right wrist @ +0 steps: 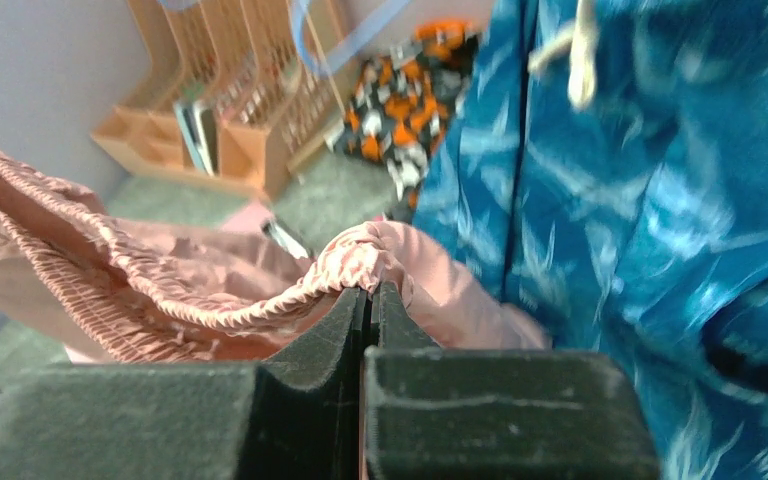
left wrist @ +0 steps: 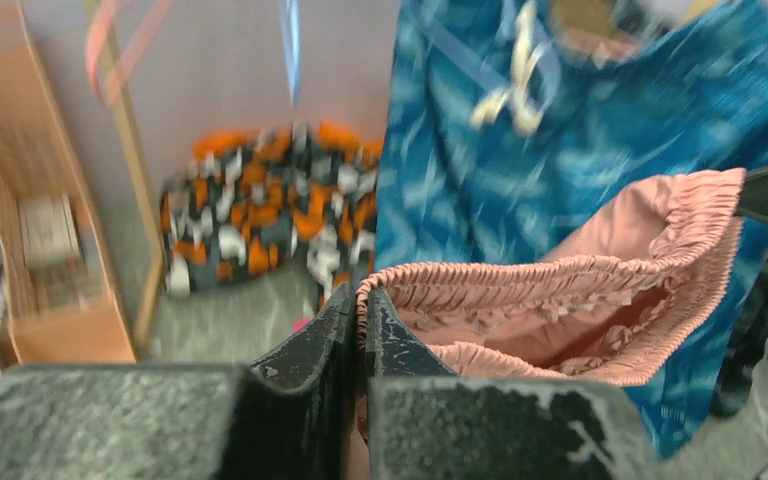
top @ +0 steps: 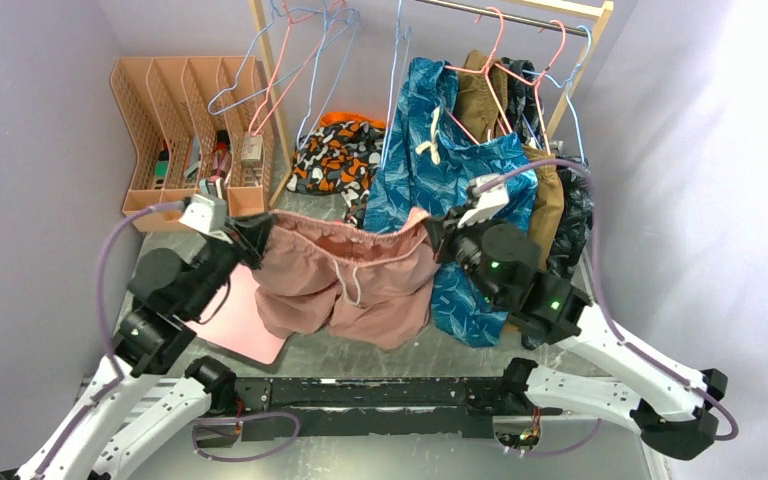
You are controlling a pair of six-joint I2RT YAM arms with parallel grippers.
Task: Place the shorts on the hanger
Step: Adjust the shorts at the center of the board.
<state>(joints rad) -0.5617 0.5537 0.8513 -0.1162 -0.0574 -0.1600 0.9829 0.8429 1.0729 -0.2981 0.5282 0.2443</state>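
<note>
Pinching shorts (top: 345, 285) waistband ends: left hand (top: 260, 240), right hand (top: 436, 232); wrist-view backgrounds blurred, pink board (top: 248, 335) half hidden.

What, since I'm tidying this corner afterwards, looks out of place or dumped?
The orange, black and white patterned garment lies crumpled on the grey surface beneath the wooden clothes rack, while the blue patterned garment hangs. The dusty-pink fabric shorts are simply held up by the waistband between the left gripper and right gripper.

Bright, even light, glare washing out the upper right; both wrist views smeared with blur.
</note>
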